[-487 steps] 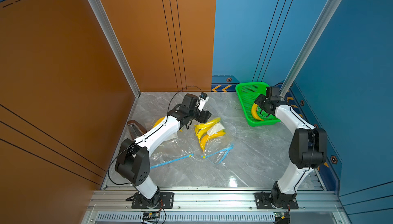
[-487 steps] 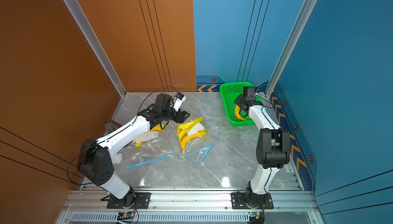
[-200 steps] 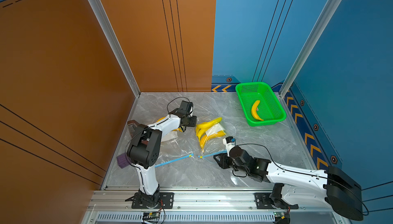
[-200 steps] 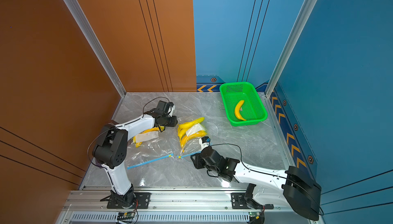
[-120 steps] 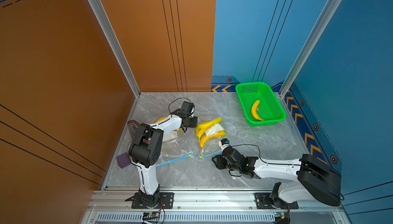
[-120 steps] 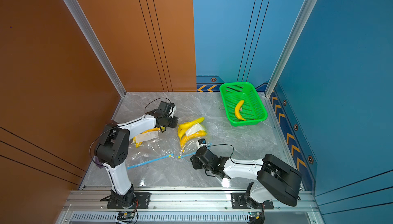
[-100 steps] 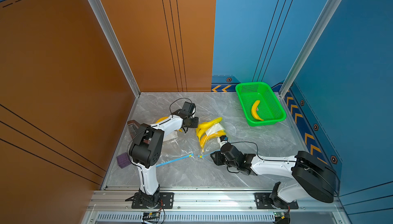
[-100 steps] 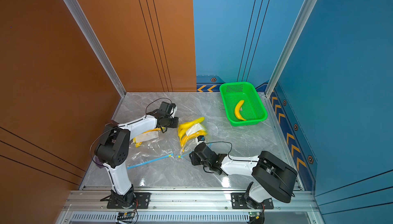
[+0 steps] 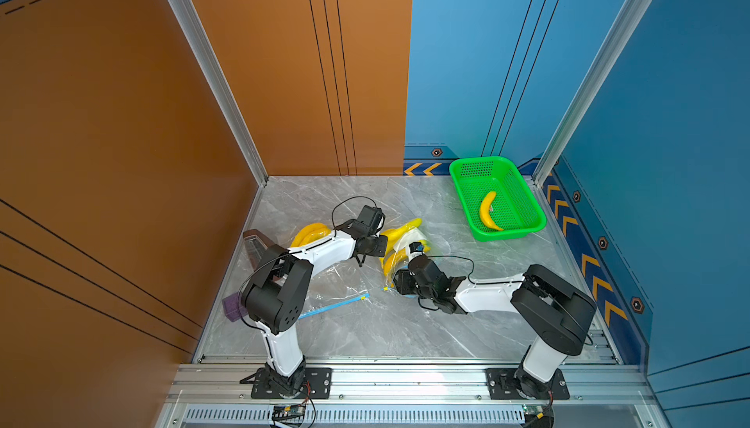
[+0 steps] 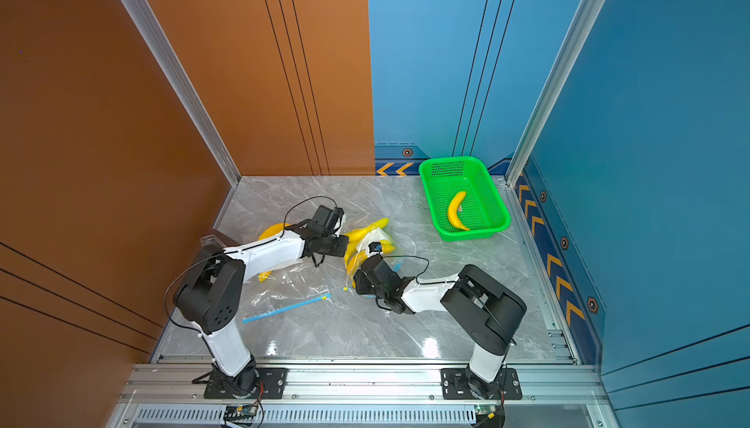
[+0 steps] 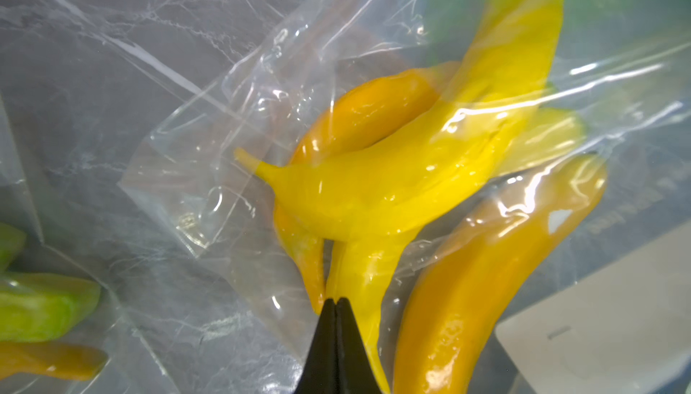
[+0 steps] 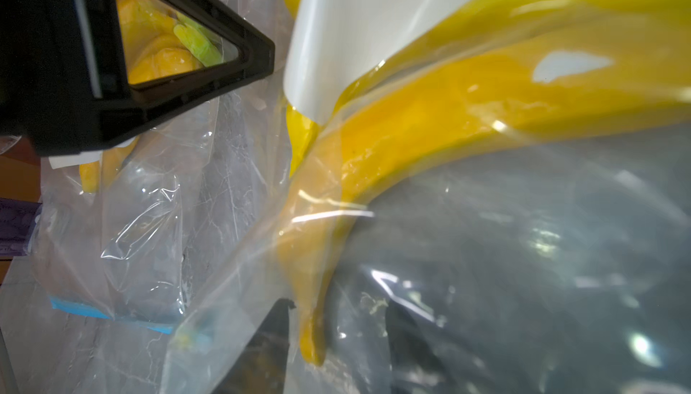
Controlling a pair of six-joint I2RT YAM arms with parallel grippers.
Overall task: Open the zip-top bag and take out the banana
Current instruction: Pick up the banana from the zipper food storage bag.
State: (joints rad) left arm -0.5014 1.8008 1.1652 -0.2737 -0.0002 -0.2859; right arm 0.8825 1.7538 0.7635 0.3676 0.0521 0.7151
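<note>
Top views: the grey marble table was seen whole, which neither wrist view gave. Both arms were seen reaching in toward mid-table. The green basket was seen at the far right corner with one loose banana in it. The zip-top bag was lying mid-table between the two grippers, with the bananas inside it. A second bag of clear film was spread nearer the left arm's base, its blue zip strip lying flat. A purple block was seen at the left table edge.

Left gripper: its jaw state could not be read from above. In the left wrist view the left gripper was shown fully closed, tips pressed together at the film over a banana's stem end. Whether film was caught between them could not be told.

Right gripper: its tips were hidden under its own wrist from above. In the right wrist view the right gripper was seen through the film, blurred, with its jaws apart. One jaw was on each side of a banana's stem tip, with a gap on both sides and nothing gripped.

A white card lying against the bananas was shown large there, but only as a small pale patch from above.
</note>
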